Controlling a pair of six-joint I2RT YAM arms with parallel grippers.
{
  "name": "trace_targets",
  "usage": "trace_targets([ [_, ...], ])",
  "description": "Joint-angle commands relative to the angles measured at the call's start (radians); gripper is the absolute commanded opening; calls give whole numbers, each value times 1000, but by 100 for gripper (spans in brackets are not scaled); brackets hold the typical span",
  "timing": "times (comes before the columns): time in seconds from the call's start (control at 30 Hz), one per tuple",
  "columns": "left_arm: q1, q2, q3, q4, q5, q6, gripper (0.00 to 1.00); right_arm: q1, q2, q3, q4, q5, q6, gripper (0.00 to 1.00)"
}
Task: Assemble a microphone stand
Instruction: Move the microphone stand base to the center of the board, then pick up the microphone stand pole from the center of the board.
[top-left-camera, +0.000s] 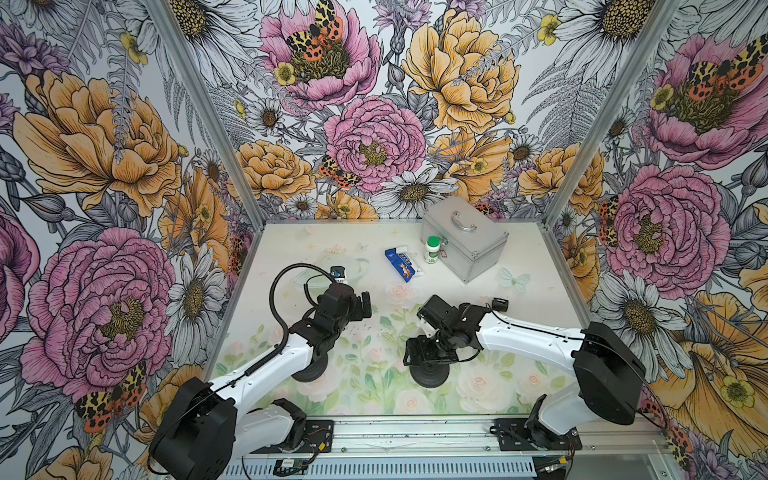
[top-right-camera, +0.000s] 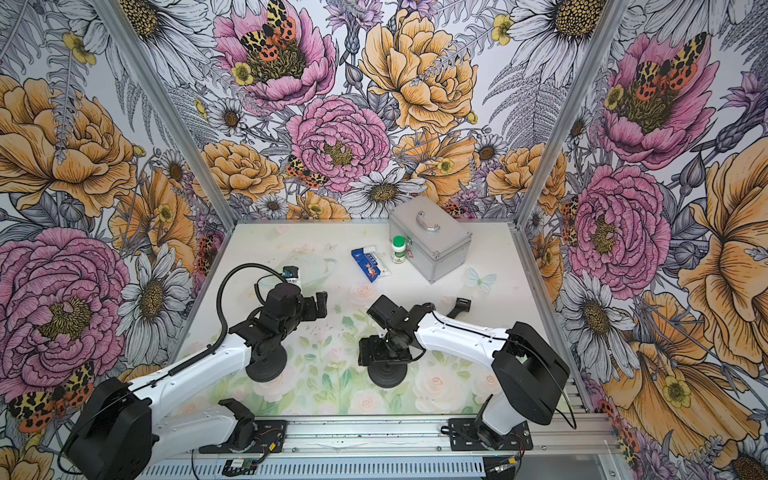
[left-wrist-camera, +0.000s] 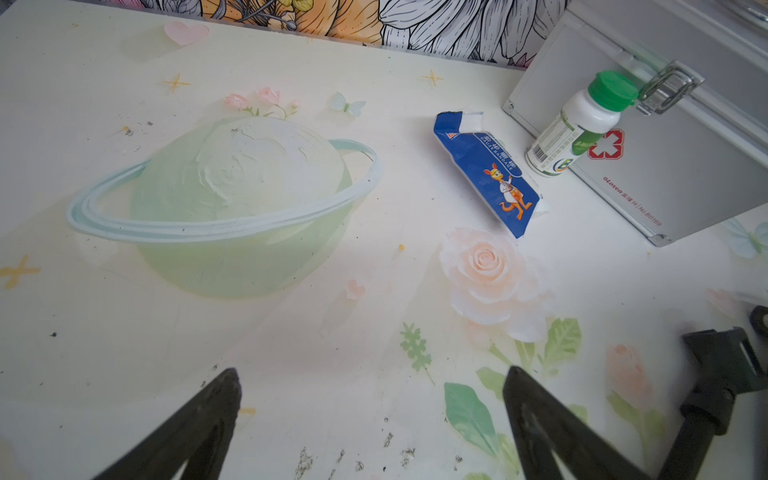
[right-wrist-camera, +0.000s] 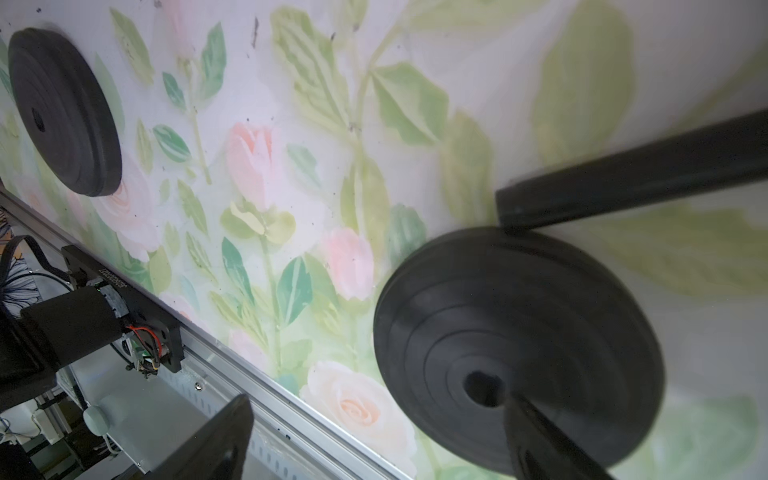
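Right wrist view starts at the aluminium rail (right-wrist-camera: 291, 415) that closes the near edge of the counter (right-wrist-camera: 415, 62). Just past it the nearer round black base (right-wrist-camera: 515, 332) lies flat, hole upward. The right jaws hang over it spread wide, gripping nothing; one finger (right-wrist-camera: 540, 449) crosses the disc's rim in that view. A black pole (right-wrist-camera: 644, 166) lies with its end just beside this base; whether they touch I cannot tell.

The second base (top-left-camera: 309, 372) sits well apart, half under the left arm (top-left-camera: 270, 365), with a strip of bare flowered counter between the two discs. The left jaws are also wide apart, above bare counter. Beyond the right arm (top-left-camera: 519, 332) the pole's microphone clip (top-left-camera: 498, 303) shows.

Farther back, a blue gauze bandage packet (top-left-camera: 401, 266) lies flat beside a white green-capped bottle (top-left-camera: 432, 249), which stands upright just before a silver first-aid case (top-left-camera: 465, 241). The case is latched shut, so its contents are hidden. Floral walls (top-left-camera: 374, 124) close the counter's far edge and both sides; the near edge is open.
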Motion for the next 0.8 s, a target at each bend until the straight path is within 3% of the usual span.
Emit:
trace_targets([
  [0.0,-8,-6,23,1,-30,-14,99,-20,-34,62,-83,134,80,92],
  [0.13,-11,-3,24,1,-31,-11,99,-43,-13,133,-136,279,259,87],
  [0.2,-11,-4,24,1,-31,-11,99,-57,1,137,-155,348,384,80],
  [0.37,-14,-7,22,1,-34,-9,99,-143,61,131,-153,432,624,67],
  [0.6,-20,-11,23,5,-30,2,99,-201,217,253,-156,421,652,71],
  [0.77,-37,-46,1,34,-23,25,99,-242,237,234,-156,463,677,74],
])
